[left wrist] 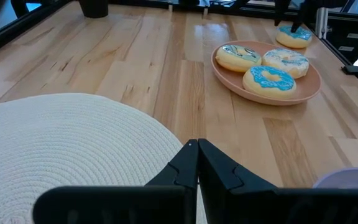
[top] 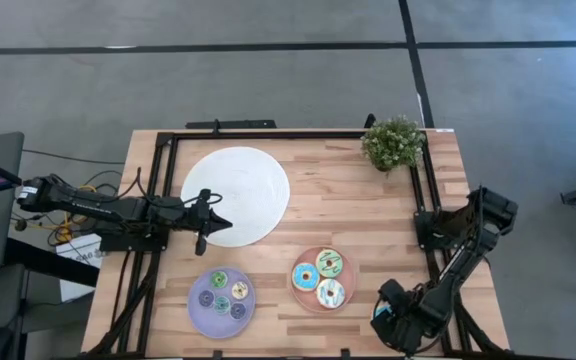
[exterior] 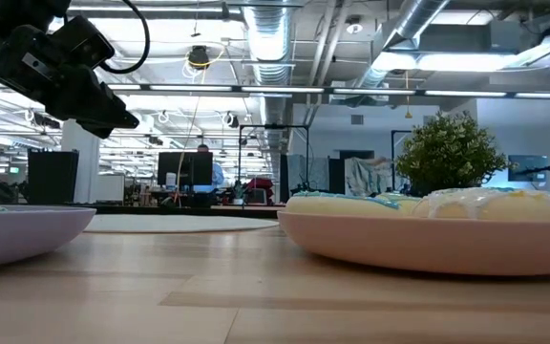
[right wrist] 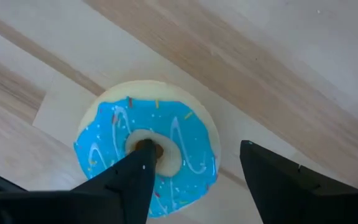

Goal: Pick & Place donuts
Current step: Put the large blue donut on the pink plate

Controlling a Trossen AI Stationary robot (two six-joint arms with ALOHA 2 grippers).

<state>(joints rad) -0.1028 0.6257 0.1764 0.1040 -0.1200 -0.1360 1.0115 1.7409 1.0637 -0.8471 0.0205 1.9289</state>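
A blue-iced donut (right wrist: 114, 152) lies flat on the wooden table near its right near corner, also seen in the left wrist view as the blue donut (left wrist: 293, 36). My right gripper (right wrist: 196, 147) is open and hangs over it, pointing down. Three larger donuts (top: 320, 277) lie on the pink plate (top: 298, 297). Several small donuts (top: 222, 295) lie on the lilac plate (top: 196, 312). My left gripper (left wrist: 197, 144) is shut and empty, hovering at the near edge of the large white disc (top: 235, 190). My right gripper comes at the blue donut from above. One fingertip (right wrist: 143, 149) stands at the donut's hole (right wrist: 163, 155), and the other fingertip (right wrist: 248, 146) stands outside the rim. Whether either finger touches the donut, I cannot tell. The donut lies flat on the table.
A small potted plant (top: 393, 143) stands at the far right corner. A black frame (top: 268, 134) runs along the table's far, left and right sides. Bare wood lies between the white disc and the plant, and between the two plates.
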